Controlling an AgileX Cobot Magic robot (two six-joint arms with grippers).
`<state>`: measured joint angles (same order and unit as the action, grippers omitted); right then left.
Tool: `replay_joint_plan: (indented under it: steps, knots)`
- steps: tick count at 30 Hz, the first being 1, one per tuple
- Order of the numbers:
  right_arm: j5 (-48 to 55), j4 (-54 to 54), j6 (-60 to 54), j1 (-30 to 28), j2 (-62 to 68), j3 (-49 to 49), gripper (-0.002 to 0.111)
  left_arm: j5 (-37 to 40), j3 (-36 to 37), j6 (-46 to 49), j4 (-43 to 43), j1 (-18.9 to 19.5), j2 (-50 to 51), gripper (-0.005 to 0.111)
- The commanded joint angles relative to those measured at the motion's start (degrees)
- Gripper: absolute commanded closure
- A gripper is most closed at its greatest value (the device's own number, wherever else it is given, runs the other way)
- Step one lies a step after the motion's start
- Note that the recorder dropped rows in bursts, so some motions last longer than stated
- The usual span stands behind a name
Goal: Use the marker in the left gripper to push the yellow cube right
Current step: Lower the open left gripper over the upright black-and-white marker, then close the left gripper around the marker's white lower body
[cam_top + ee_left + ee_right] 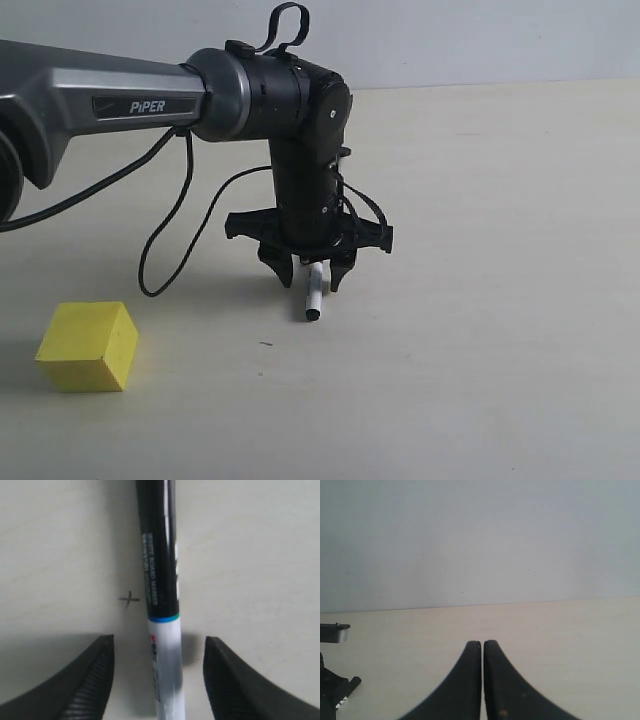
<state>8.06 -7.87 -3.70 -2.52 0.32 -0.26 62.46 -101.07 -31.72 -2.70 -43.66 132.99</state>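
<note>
A pale cream table (480, 380) runs back to a plain grey-white wall (450, 40); a small dark cross mark (129, 599) is on the tabletop. The left arm (120, 100) reaches in level from the left, then bends at the wrist so the left gripper (310, 285) points straight down near the middle of the table. Its fingers (90, 680) stand apart, wider than the marker (315, 295) between them, with a gap on each side at the tips. The marker lies flat on the tabletop, one black end toward the camera. The yellow cube (88, 347) sits on the table well to the left of the gripper, nearer the camera. The right gripper (482, 680) is closed, fingers pressed together on nothing
</note>
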Motion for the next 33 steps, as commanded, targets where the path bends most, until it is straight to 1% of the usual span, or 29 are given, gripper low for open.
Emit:
replay_joint_plan:
  steps: [1, 28, 29, 31, 33]
  knots:
    - [-0.47, 0.3, -0.54, -0.19, -0.32, 0.26, 0.106, -0.4, -0.34, -0.44, 0.44, -0.31, -0.31, 0.054]
    - [-0.47, 0.3, -0.54, -0.19, -0.32, 0.26, 0.106, 0.16, -0.34, 0.0, -0.56, -0.31, 1.18, 0.054]
    - [-0.47, 0.3, -0.54, -0.19, -0.32, 0.26, 0.106, 0.16, -0.34, 0.0, -0.56, -0.31, 1.18, 0.056]
    - [-0.47, 0.3, -0.54, -0.19, -0.32, 0.26, 0.106, 0.16, -0.34, 0.18, -0.44, -0.31, 1.18, 0.066]
    - [-0.47, 0.3, -0.54, -0.19, -0.32, 0.26, 0.106, -0.43, -0.34, 1.78, -0.44, -0.31, 1.18, 0.083]
